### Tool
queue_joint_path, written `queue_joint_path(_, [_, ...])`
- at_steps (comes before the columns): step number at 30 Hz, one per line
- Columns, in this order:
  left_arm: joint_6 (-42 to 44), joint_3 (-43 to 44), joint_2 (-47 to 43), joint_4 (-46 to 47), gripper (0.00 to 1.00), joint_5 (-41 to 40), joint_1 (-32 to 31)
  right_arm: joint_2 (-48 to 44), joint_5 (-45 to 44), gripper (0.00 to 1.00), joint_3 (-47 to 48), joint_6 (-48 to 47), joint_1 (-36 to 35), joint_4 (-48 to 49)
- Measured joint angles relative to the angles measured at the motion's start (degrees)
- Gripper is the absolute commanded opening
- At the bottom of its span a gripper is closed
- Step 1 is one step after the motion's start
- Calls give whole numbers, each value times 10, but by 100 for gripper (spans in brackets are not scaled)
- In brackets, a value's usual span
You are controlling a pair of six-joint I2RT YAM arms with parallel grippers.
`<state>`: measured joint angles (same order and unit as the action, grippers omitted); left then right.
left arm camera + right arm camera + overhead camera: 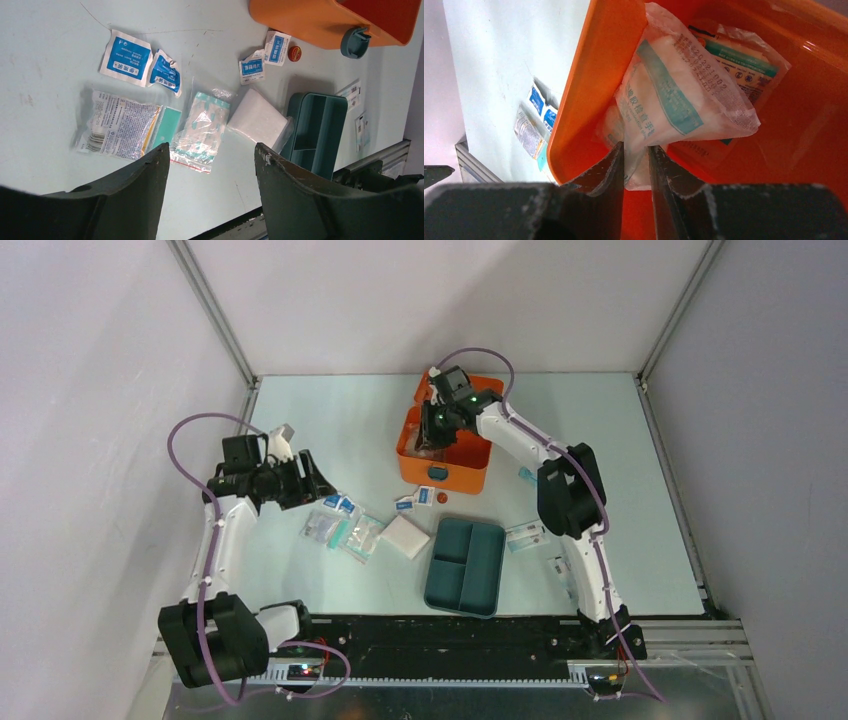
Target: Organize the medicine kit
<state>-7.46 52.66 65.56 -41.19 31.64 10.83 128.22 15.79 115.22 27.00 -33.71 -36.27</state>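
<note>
- Right fingers [636, 162] are pinched on a clear plastic pouch with teal stripe and white pad inside [674, 95], held inside the bright orange rectangular plastic medicine kit box [446, 445].
- Kit's orange wall sits just left of the right fingers; a second clear printed packet [744, 60] lies in the box beyond the held pouch.
- Left fingers [212, 165] are spread wide, gripping nothing, hovering above the pale tabletop [50, 70].
- Beyond the left fingers: clear printed bag [117, 125], clear teal-dotted pouch [202, 127], white gauze square [257, 120].
- Dark teal compartment tray [315, 130] is beyond the right-hand finger; blue-white sachets [125, 57] and the kit's edge lie farther out.
</note>
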Motion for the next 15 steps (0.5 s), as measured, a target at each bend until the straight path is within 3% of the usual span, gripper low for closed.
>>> queue_joint_path(11, [0,-4,-1,0,68,0,0,20,-10,30,1,0,-5,2])
queue_joint_path(15, [0,-5,-3,0,68,0,0,33,-2,37,1,-1,-3,2])
